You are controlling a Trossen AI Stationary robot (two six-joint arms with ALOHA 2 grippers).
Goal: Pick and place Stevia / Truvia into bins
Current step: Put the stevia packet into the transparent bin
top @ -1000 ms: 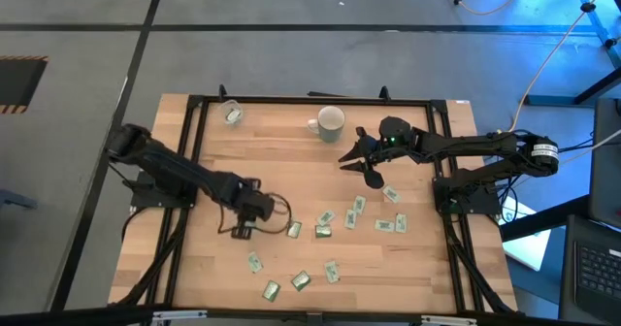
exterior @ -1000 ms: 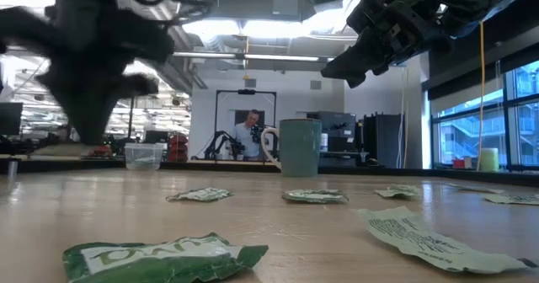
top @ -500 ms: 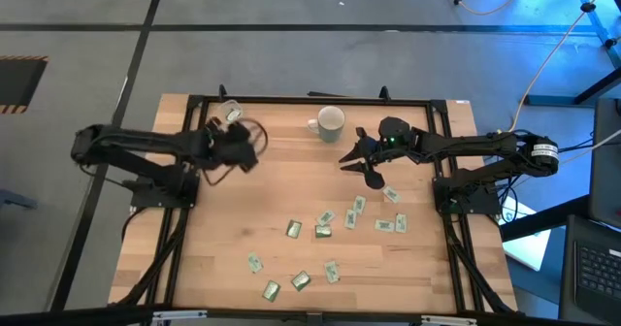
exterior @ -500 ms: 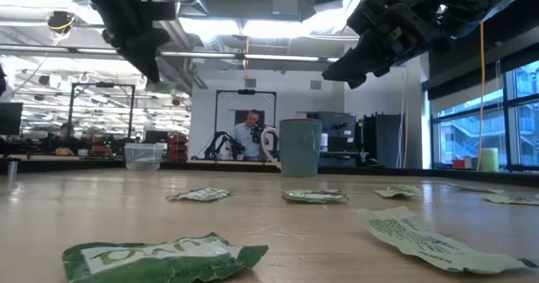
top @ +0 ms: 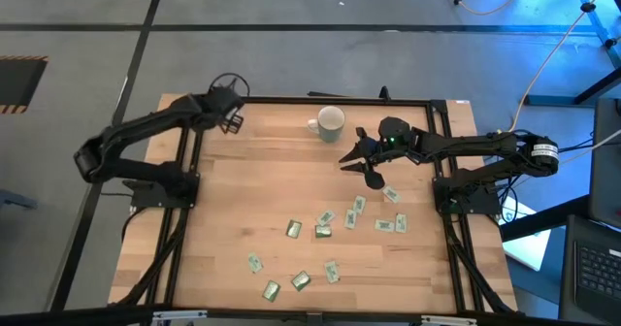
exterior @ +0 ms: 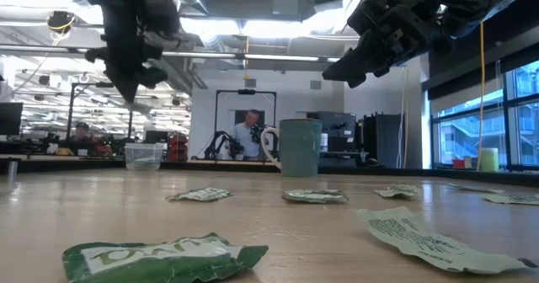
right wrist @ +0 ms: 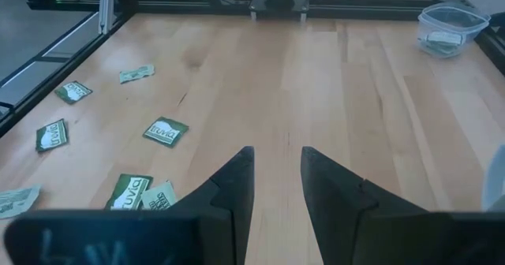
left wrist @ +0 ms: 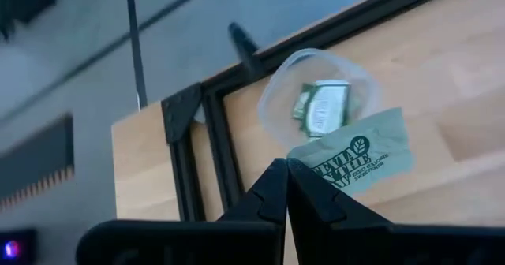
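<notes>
We see the nearest sachets (top: 298, 280) lying flat on the wooden table (top: 272, 180) around six o'clock, with more scattered toward four o'clock, well apart from both containers. In the low view one green packet (exterior: 160, 258) lies closest to us, with a pale one (exterior: 421, 237) just to its right.

Farther in, at about two o'clock, we find the right gripper (top: 361, 163) hanging above the table beside the mug, near but not touching it. Its jaws stand parted with nothing between them, as its own wrist view shows, the two dark fingers (right wrist: 229, 188) set apart over bare wood.

The pale mug (top: 330, 123) stands upright at twelve o'clock, its handle turned toward the left arm's side.

Farthest, at about eleven o'clock, the left gripper (top: 230, 122) hovers over the table's back corner, above the clear plastic cup (left wrist: 316, 99). Its jaws are pressed together on one corner of a green-and-white sachet (left wrist: 359, 154), which hangs beside the cup's rim. Inside the cup we make out another sachet (left wrist: 322, 107) lying on the bottom.
</notes>
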